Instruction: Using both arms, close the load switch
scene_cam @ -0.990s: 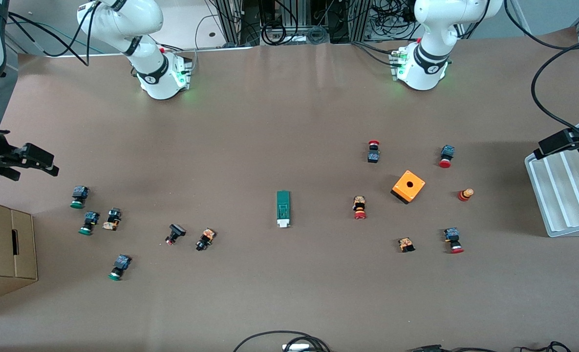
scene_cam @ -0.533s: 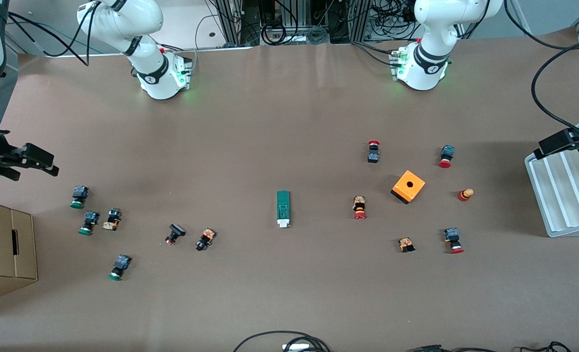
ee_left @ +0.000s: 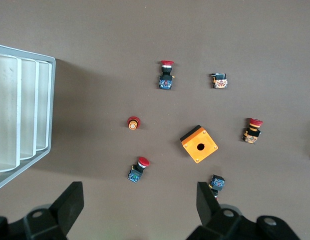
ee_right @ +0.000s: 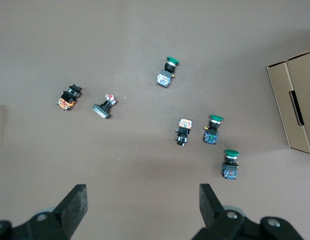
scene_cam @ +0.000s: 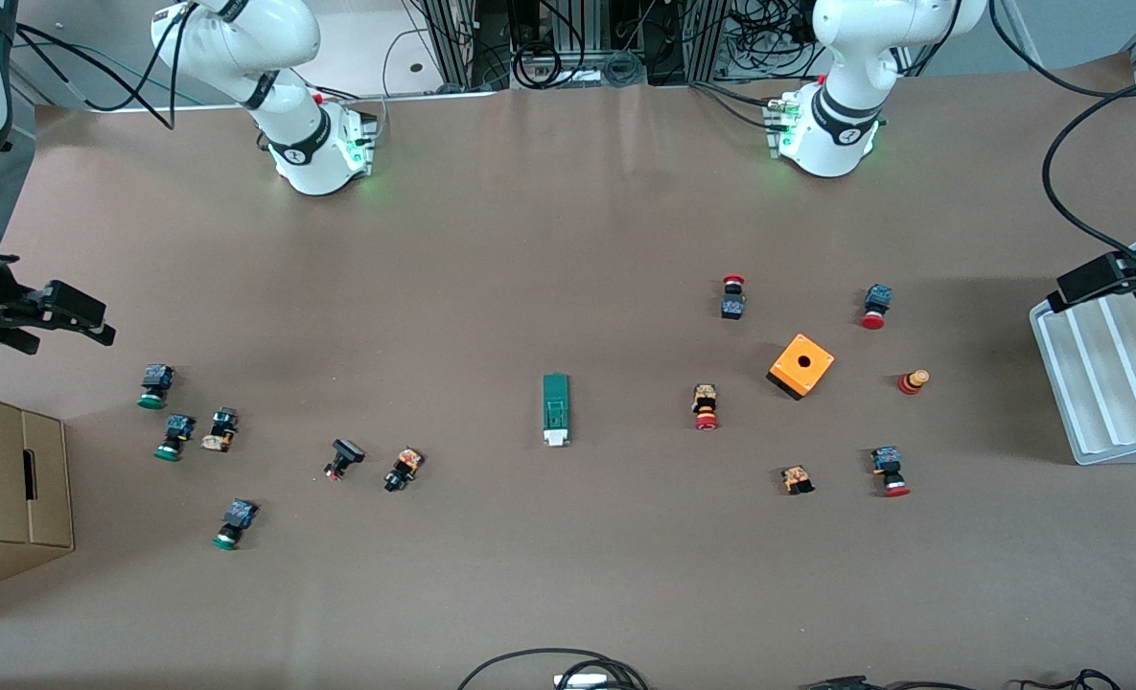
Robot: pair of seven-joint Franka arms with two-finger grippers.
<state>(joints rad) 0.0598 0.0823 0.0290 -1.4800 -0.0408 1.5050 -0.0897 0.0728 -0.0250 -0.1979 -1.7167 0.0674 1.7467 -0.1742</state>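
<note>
Front view: a narrow green rectangular load switch [scene_cam: 555, 409] with a white tab lies mid-worktop, untouched. Toward the left arm's end sits an orange box with a hole [scene_cam: 801, 366]; the left hand [ee_left: 140, 205] hangs above it, fingers wide. The right hand [ee_right: 144, 207], fingers wide, hangs over green-capped buttons [ee_right: 213, 129].

No text, label, brand, number or sign can be read on anything here
</note>
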